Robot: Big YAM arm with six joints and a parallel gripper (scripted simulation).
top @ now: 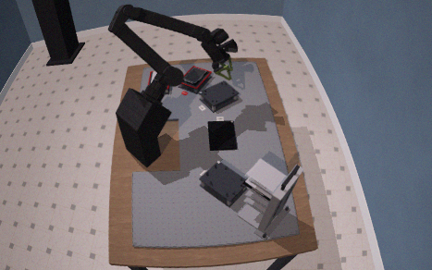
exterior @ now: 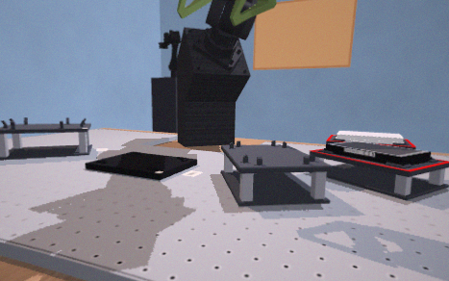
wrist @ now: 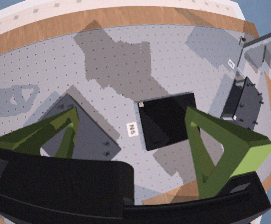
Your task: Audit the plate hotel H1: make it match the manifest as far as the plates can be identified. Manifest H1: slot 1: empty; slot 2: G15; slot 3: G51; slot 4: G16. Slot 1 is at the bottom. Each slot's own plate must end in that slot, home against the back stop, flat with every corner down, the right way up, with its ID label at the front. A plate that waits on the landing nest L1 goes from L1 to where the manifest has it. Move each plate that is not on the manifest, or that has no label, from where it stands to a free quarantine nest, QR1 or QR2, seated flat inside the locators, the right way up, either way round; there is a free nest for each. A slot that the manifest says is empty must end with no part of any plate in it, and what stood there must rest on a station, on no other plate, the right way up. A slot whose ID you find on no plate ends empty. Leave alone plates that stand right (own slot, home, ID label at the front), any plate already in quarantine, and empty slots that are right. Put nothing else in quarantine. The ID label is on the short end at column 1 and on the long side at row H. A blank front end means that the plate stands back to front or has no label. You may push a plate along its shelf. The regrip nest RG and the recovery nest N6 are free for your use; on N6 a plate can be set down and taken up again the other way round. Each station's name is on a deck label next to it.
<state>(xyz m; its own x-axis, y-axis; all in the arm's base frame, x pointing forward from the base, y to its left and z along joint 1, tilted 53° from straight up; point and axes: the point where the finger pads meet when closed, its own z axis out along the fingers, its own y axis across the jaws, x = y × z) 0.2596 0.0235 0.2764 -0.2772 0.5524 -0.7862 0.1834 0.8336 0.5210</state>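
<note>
Claw [top: 223, 70] hung high over the far end of the worktop [top: 170, 222], green fingers spread wide, holding nothing. Plate hotel [top: 277, 203] stood at the near end, a pale plate [top: 265, 175] on top. Red-edged quarantine nest [exterior: 434, 165] carried a plate. Plates looked rigid, light, slick; best gripped across the long sides.

Even, bright light casts hard, blocky shadows across the counter [top: 161, 222]; wrist view bows strongly at edges.
</note>
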